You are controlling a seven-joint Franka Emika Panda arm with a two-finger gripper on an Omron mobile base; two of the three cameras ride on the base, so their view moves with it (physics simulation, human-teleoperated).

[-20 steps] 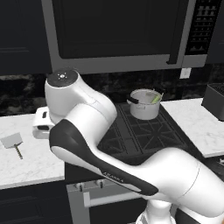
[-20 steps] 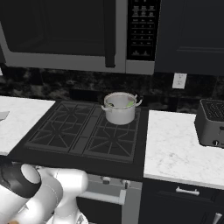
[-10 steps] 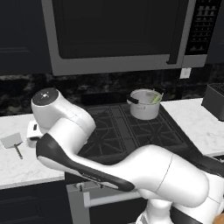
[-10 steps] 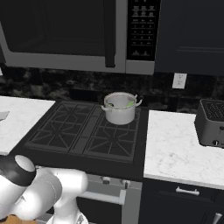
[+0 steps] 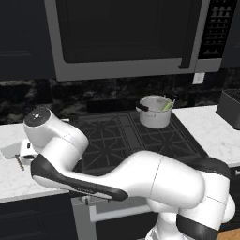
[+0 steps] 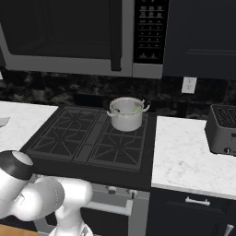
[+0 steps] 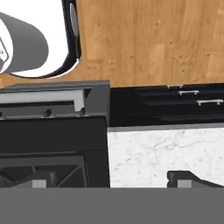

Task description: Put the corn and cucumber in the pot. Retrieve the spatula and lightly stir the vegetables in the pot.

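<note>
Left base view, spatula (image 5: 13, 152) half hidden by arm, tool (image 7: 109, 183) spread wide, pot (image 5: 155, 112) contents unclear

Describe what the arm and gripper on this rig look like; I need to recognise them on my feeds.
The arm is glossy white with bulbous, rounded links and dark bands at the joints. One joint ends in a flat dark grey round cap with small pale markings. The gripper has two small dark, blocky finger tips. No cables are visible.
</note>
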